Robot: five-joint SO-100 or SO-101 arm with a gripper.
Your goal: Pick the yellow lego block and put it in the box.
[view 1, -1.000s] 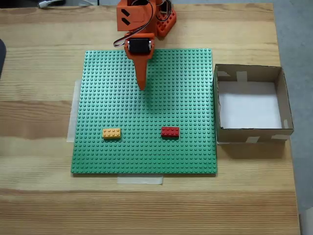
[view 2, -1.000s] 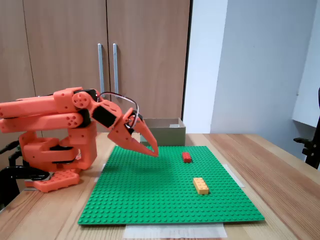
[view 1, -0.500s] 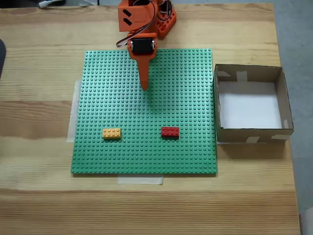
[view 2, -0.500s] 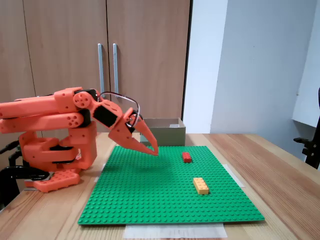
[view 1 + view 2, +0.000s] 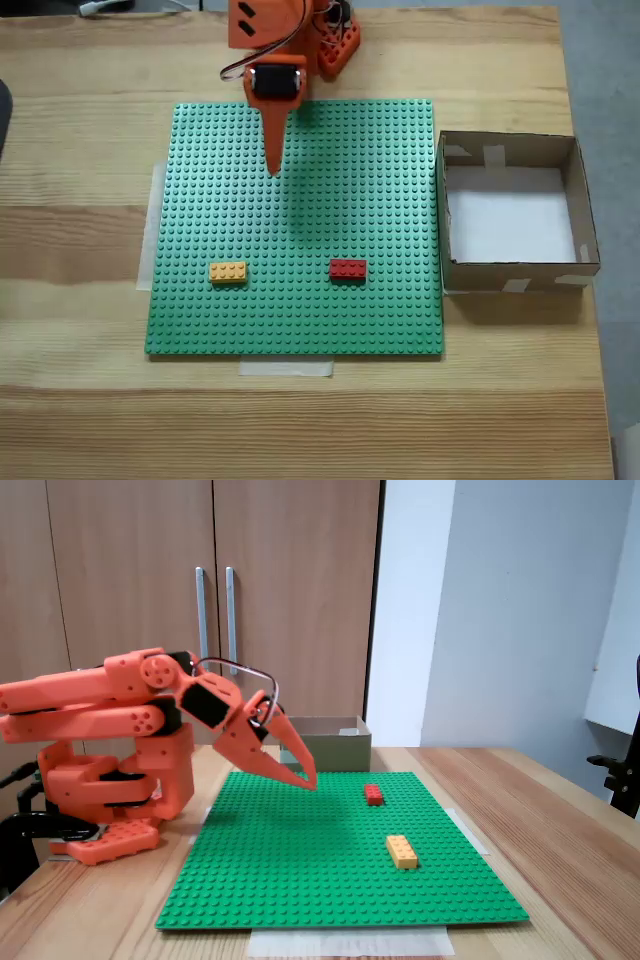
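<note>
The yellow lego block (image 5: 228, 272) lies on the green baseplate (image 5: 380, 160) near its lower left in a fixed view from above; in the side fixed view the block (image 5: 402, 851) sits toward the front right. The box (image 5: 518, 283) stands right of the plate, with its white bottom bare; its brown wall (image 5: 340, 747) shows behind the plate in the side view. My orange gripper (image 5: 272, 170) hovers over the plate's far part, well away from the block. Seen from the side, the gripper (image 5: 310, 780) has its fingers together and holds nothing.
A red brick (image 5: 348, 268) rests on the plate right of the yellow one, also seen as a red brick (image 5: 374, 794) from the side. The arm's orange base (image 5: 110, 800) stands at the table's far edge. Pale tape (image 5: 286, 368) marks the plate's near edge.
The gripper has swung a little to the left in the view from above and risen slightly off the plate. Both bricks and the box stay put.
</note>
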